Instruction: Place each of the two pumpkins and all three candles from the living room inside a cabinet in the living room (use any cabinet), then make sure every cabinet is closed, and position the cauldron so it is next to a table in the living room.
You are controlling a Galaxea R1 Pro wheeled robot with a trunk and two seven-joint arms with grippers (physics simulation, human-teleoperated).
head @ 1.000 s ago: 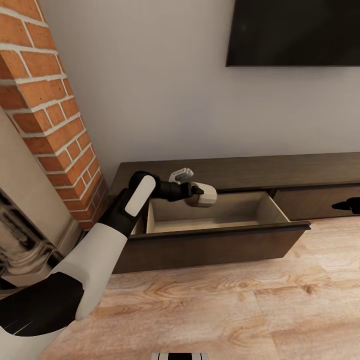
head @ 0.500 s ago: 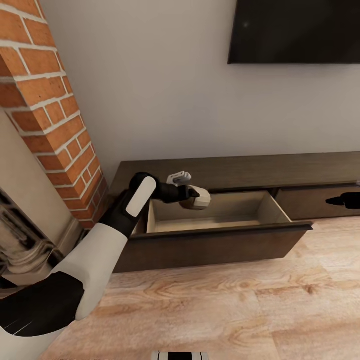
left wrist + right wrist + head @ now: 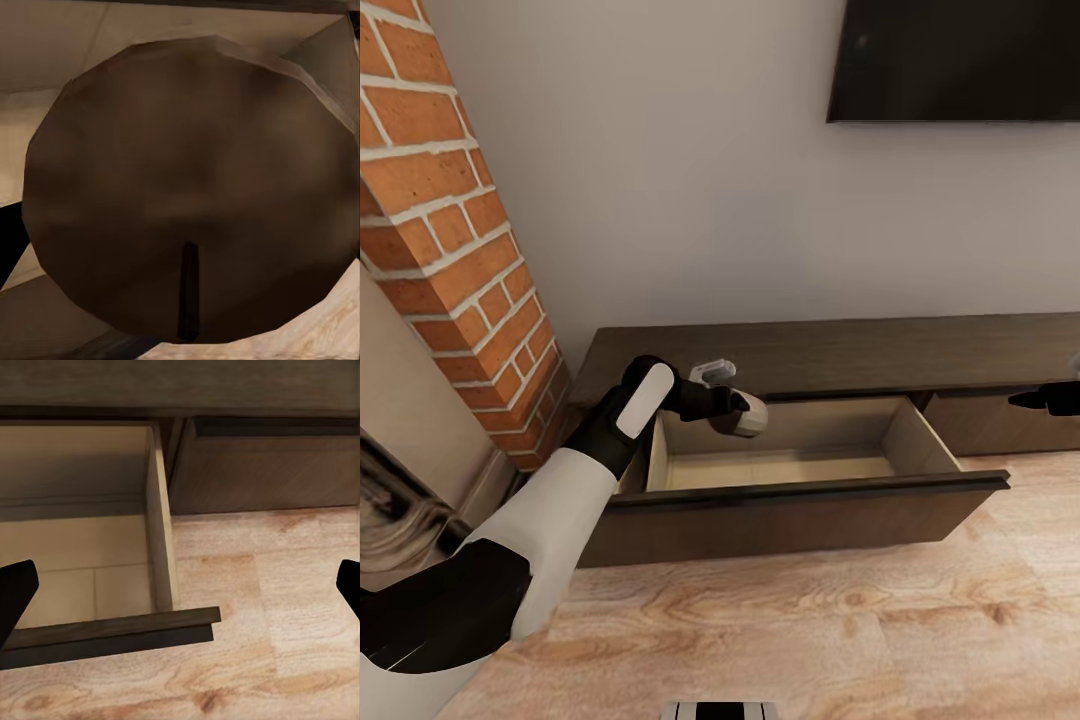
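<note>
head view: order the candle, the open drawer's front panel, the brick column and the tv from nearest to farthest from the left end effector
1. candle, held in the left end effector
2. open drawer's front panel, just below
3. brick column, off to the left
4. tv, high on the wall

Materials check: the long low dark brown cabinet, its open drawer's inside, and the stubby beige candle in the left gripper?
Long low dark brown cabinet: looks like dark-stained wood, matte, faint grain. Open drawer's inside: pale unfinished-looking board, flat cream panels with seams. Stubby beige candle, held in the left gripper: probably wax, smooth and dull, dark wick.
</note>
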